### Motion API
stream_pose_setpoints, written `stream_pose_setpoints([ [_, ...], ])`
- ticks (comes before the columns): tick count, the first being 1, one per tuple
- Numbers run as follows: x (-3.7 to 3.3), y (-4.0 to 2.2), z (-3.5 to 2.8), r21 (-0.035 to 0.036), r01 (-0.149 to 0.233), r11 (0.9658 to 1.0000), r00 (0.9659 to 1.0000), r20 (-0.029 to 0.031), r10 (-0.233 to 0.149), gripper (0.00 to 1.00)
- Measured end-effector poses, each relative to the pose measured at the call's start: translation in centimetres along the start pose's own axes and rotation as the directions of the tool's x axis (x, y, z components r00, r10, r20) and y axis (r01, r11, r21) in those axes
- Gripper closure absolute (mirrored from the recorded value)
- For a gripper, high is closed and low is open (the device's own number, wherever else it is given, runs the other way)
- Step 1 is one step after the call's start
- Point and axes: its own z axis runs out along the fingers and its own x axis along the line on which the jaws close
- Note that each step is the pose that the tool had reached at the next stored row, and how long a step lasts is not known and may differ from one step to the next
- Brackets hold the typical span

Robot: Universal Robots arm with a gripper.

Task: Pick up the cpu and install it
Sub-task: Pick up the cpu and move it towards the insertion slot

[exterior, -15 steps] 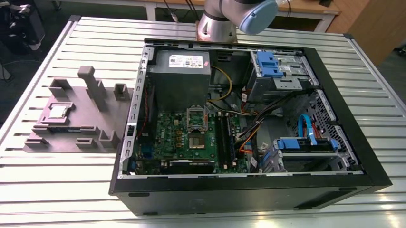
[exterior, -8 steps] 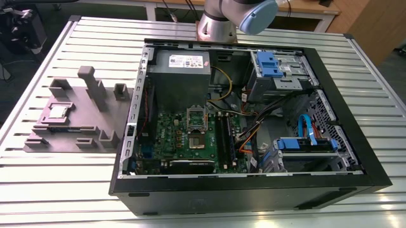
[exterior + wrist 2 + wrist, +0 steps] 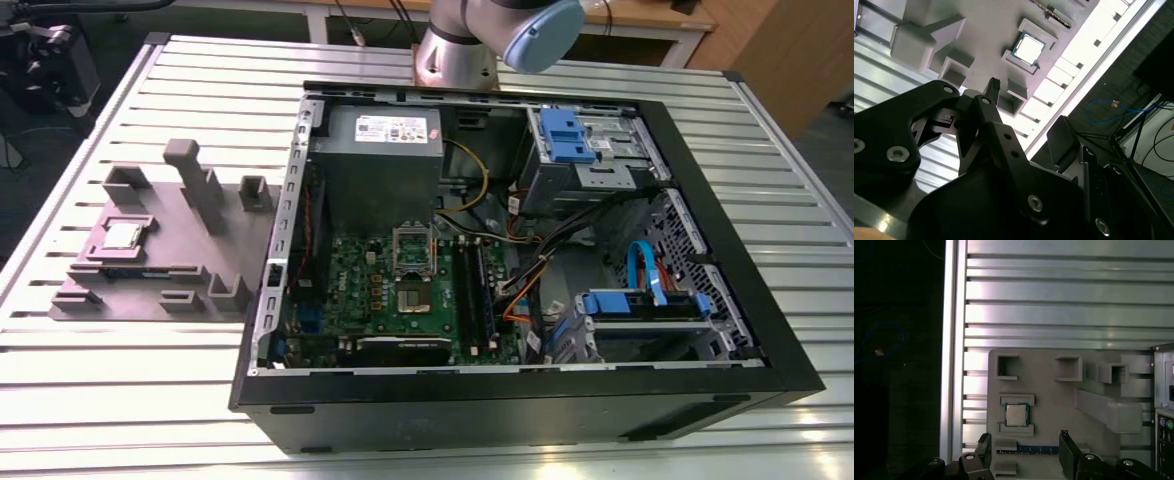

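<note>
the cpu (image 3: 1016,414) lies flat, shiny side up, in a shallow square seat on the grey block (image 3: 1054,400), held between two low ledges. nothing is touching it. in the exterior view i see the cpu (image 3: 124,235) towards the block's (image 3: 174,250) side on the exterior view's left, with the taller posts of the block well apart from it on the other side.

the pincer (image 3: 1025,435) is spread wide and has hold of nothing. in the first wrist view its two black fingers (image 3: 1068,450) stand either side of the cpu's line, with the tips short of it and apart from it. i can't tell how high they sit over the block. a dark strip with a blue edge (image 3: 1036,450), possibly a memory stick, lies in a slot just beside the cpu's seat, between the fingers.

the block rests on a slatted metal table (image 3: 134,400). on the exterior view's right of it stands an open case (image 3: 534,400) lying on its side, with the green board (image 3: 387,290) in its floor. the socket (image 3: 414,250) near the middle of the board has its frame in place and holds no chip that i can make out. the arm (image 3: 467,40) rises behind the case.
</note>
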Motion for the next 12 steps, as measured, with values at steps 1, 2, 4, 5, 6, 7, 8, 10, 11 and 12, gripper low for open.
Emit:
stream_pose_setpoints([
  [1,0.00,-0.01,0.03,0.0000,0.000,1.0000,1.0000,0.0000,0.000,0.35],
  [2,-0.01,-0.02,0.07,-0.0001,0.000,1.0000,1.0000,0.0001,0.000,0.35],
  [4,-0.01,-0.04,0.13,0.0001,0.000,1.0000,1.0000,-0.0001,0.000,0.35],
  [5,-0.01,-0.05,0.16,0.0001,0.000,1.0000,1.0000,-0.0001,0.000,0.35],
  [6,-0.01,-0.05,0.19,0.0000,0.000,1.0000,1.0000,-0.0001,0.000,0.35],
  [7,-0.01,-0.06,0.22,0.0000,0.000,1.0000,1.0000,0.0000,0.000,0.35],
  [8,-0.01,-0.06,0.24,0.0000,0.000,1.0000,1.0000,-0.0001,0.000,0.35],
  [10,-0.01,-0.07,0.30,0.0000,0.000,1.0000,1.0000,-0.0001,0.000,0.35],
  [11,-0.01,-0.08,0.32,0.0000,0.000,1.0000,1.0000,-0.0001,0.000,0.35],
  [12,-0.01,-0.08,0.36,0.0000,0.000,1.0000,1.0000,0.0000,0.000,0.35],
])
